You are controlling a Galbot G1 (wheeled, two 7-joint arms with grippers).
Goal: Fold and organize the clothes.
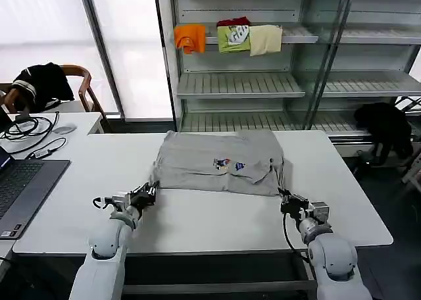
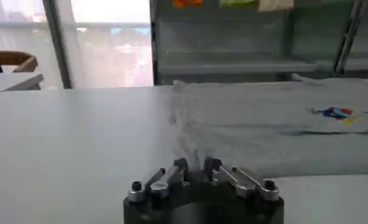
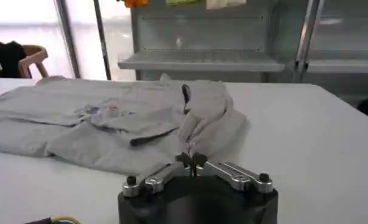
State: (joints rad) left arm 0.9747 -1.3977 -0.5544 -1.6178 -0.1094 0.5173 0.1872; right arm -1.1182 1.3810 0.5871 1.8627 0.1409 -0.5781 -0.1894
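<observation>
The place looks like a lab or test room dressed as a shop. A white desk stands before metal display shelves carrying a few folded garments, with frosted windows behind. A laptop, cables and a wooden chair sit alongside.

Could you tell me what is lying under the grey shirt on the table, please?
The grey shirt lies straight on the white table, which shows bare all round it. It is partly folded onto itself, so its lower layers and the table beneath are covered; nothing sticks out from under it.
</observation>
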